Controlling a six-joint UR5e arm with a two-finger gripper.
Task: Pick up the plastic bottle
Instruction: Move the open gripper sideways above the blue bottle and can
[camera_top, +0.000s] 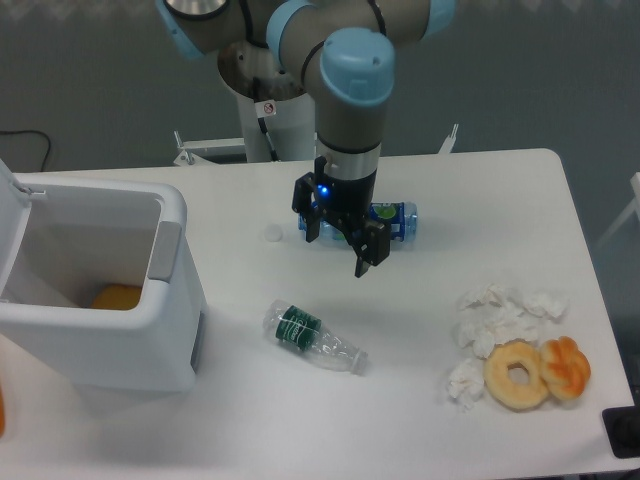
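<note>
Gripper (338, 246) is held spread, empty, above the blue bottle (388, 221). Plastic bottle (312, 337) lies on its side nearer the front. Jaws should be aligned across its body before descent.

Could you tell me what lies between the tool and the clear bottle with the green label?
Nothing: in the camera view, only bare table separates the tool from the clear bottle.

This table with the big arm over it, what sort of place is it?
Probably a robotics test lab. A grey-and-blue robot arm is mounted at a plain white table holding trial items: a small clear plastic bottle with a green label, crumpled white tissues, and a white lidded bin.
</note>
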